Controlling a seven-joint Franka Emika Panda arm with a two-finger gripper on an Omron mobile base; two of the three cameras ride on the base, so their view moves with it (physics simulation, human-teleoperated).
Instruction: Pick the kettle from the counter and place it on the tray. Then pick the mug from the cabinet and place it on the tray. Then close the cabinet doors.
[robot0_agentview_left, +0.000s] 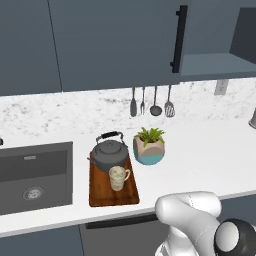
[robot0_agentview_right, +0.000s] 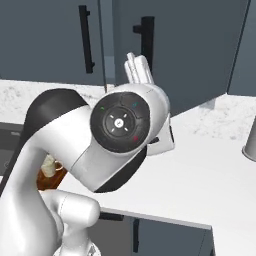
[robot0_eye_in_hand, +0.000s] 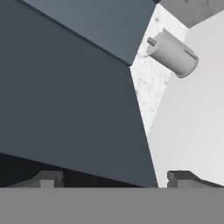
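Hand (robot0_eye_in_hand: 111, 178) open | facing cabinet door (robot0_eye_in_hand: 65, 109) | grey canister (robot0_eye_in_hand: 173, 53) beyond

In the right base view the arm (robot0_agentview_right: 100, 150) hides most of the tray (robot0_agentview_right: 47, 181) and mug (robot0_agentview_right: 48, 166) at nine o'clock. A grey cylinder (robot0_agentview_right: 249, 144) is cut by the edge at three o'clock. The sink (robot0_agentview_left: 30, 175) runs off the left base view at nine o'clock.

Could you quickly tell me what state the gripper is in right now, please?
Gripper: open, jaws wide apart, holding nothing.
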